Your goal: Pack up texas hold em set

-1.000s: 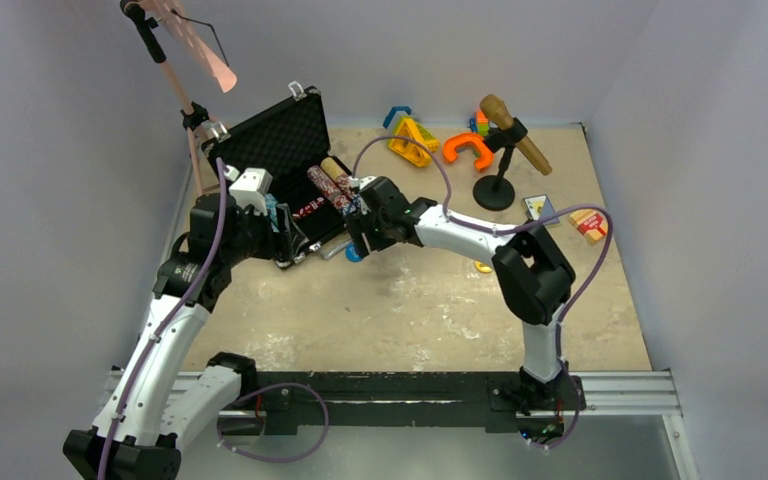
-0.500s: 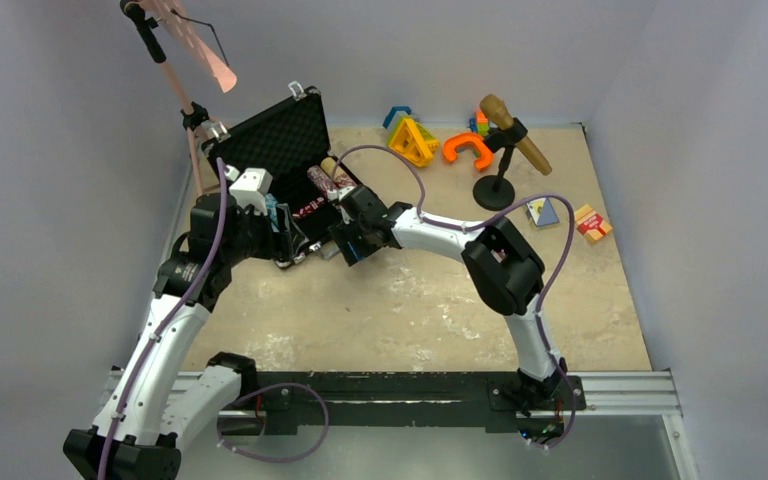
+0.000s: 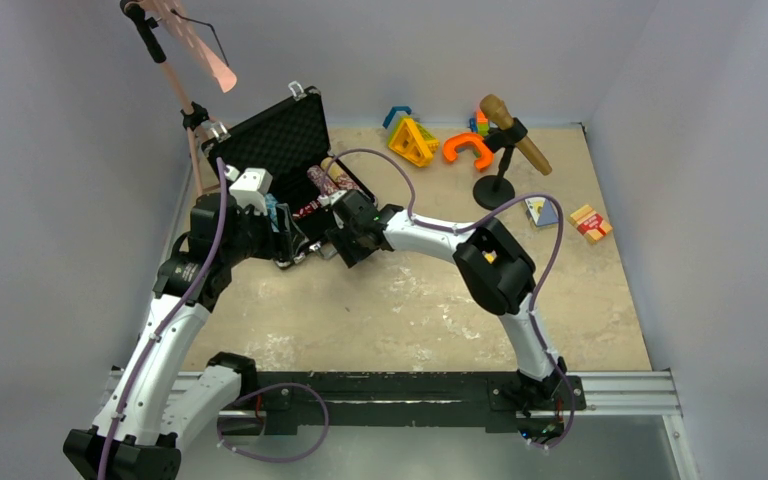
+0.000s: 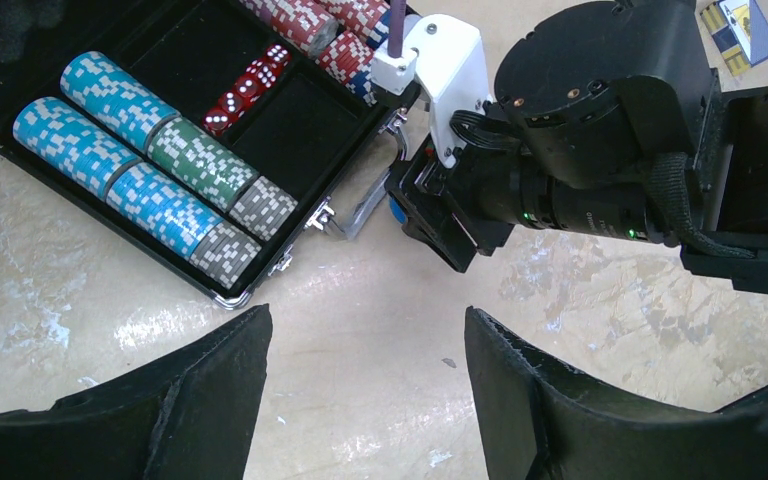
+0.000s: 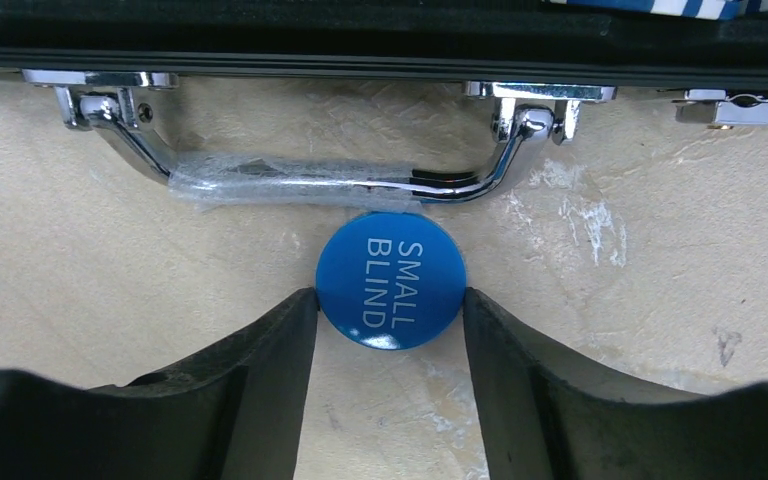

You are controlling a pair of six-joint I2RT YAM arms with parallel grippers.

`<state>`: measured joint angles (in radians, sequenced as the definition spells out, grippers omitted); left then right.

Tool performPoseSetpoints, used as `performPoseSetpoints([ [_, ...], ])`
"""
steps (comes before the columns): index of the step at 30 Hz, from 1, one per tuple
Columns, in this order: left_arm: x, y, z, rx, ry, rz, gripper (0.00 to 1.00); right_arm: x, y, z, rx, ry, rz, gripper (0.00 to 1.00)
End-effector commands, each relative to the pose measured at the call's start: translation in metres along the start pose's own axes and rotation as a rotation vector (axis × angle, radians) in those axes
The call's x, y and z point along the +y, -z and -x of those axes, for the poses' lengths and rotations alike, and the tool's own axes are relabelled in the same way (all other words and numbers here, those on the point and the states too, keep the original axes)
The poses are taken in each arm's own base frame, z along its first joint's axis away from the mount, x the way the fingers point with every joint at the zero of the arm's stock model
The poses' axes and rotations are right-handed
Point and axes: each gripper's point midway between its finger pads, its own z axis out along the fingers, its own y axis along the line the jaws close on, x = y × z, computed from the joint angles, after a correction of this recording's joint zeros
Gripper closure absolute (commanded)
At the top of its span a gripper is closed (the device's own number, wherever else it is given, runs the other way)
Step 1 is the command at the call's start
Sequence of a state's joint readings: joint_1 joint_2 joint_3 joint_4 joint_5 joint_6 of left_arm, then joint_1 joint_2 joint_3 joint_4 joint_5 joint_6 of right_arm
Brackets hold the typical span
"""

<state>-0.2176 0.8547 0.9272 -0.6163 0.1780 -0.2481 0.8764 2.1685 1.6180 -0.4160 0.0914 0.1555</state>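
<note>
The black briefcase (image 3: 278, 138) lies open at the back left, with rows of blue, green and grey chip stacks (image 4: 150, 170), red dice (image 4: 250, 82) and red chip stacks (image 4: 310, 20) in its tray. My right gripper (image 5: 390, 300) sits just in front of the case's chrome handle (image 5: 310, 180). Its fingertips (image 5: 295, 315) touch both sides of a blue "SMALL BLIND" disc (image 5: 391, 280) lying flat on the table. My left gripper (image 4: 365, 325) is open and empty over bare table beside the case's front corner. Two card decks (image 3: 540, 210) (image 3: 588, 222) lie at the right. A yellow disc shows partly through the gap in my right arm's elbow.
Orange, yellow and blue toy shapes (image 3: 415, 140) lie at the back. A brown microphone on a black stand (image 3: 505, 135) stands beside them. A thin stand with a pink paddle (image 3: 195, 45) rises at the back left. My right arm (image 3: 490, 255) stretches across the middle of the table.
My right gripper has moved down and slightly left at the case's front edge, its elbow swinging left after it. The left arm has not moved.
</note>
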Motion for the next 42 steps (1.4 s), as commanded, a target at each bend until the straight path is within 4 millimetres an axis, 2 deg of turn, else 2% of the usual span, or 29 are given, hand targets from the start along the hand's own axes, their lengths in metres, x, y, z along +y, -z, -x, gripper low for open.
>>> performPoseSetpoints([
  [1, -0.003, 0.001, 0.01, -0.034, 0.001, -0.004, 0.26, -0.005, -0.003, 0.0, 0.027, 0.016, -0.045, 0.43],
  [6, -0.002, 0.002, 0.01, -0.039, 0.0, -0.002, 0.26, -0.006, -0.011, -0.011, 0.069, 0.013, -0.056, 0.54],
  [10, -0.003, 0.002, 0.01, -0.039, 0.0, -0.003, 0.25, -0.007, -0.007, -0.005, 0.047, 0.004, -0.065, 0.64],
  [15, -0.002, 0.003, 0.011, -0.041, 0.0, 0.0, 0.26, -0.005, 0.022, 0.021, -0.057, -0.03, -0.045, 0.68],
  [19, -0.003, 0.003, 0.011, -0.041, 0.002, -0.001, 0.26, -0.003, 0.042, 0.033, -0.113, -0.05, -0.031, 0.68],
  [24, -0.003, 0.004, 0.011, -0.044, 0.001, -0.001, 0.25, -0.003, 0.055, 0.041, -0.138, -0.054, -0.029, 0.69],
  [28, -0.002, 0.004, 0.011, -0.047, 0.002, 0.001, 0.26, 0.001, 0.064, 0.058, -0.192, -0.059, -0.001, 0.69],
  [32, -0.002, 0.005, 0.012, -0.051, 0.004, 0.007, 0.26, 0.009, 0.065, 0.084, -0.251, -0.051, 0.03, 0.69],
  [37, 0.0, 0.005, 0.012, -0.052, 0.004, 0.014, 0.26, 0.018, 0.057, 0.114, -0.296, -0.034, 0.062, 0.69],
  [42, 0.0, 0.005, 0.012, -0.052, 0.005, 0.014, 0.26, 0.027, 0.043, 0.131, -0.324, -0.023, 0.094, 0.69],
])
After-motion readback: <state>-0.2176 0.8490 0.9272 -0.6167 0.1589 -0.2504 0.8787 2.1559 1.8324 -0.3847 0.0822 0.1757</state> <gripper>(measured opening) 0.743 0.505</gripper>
